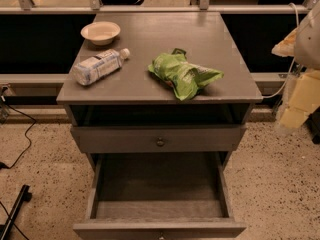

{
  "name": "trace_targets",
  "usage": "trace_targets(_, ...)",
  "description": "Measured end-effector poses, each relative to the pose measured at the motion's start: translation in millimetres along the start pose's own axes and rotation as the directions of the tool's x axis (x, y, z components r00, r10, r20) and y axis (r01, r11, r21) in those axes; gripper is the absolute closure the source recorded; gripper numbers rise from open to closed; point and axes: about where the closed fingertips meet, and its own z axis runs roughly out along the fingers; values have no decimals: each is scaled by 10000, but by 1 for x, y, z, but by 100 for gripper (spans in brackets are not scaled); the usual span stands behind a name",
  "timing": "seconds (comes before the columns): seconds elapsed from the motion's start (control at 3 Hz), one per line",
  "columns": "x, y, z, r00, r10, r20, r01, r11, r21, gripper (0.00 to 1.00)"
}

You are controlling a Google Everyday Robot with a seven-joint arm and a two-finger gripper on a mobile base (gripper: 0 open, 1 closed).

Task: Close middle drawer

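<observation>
At the right edge, beside the cabinet (240,91), my gripper (298,101) hangs clear of everything; it is wide open. Down to its left, the middle drawer (160,184) stands pulled far out. On the cabinet top lie a green bag (184,75), a bottle (98,66) and a bowl (100,32).

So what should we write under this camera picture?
Grey wooden middle drawer pulled wide open; gripper hangs beside the cabinet.
</observation>
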Motion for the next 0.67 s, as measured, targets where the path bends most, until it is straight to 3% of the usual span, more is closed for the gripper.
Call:
trace_targets(0.33, -3, 3, 2, 10000, -49, 28, 49, 9999, 98, 0)
trace_targets(0.67, -8, 14, 26, 9999, -158, 2, 158, 9999, 9, 0)
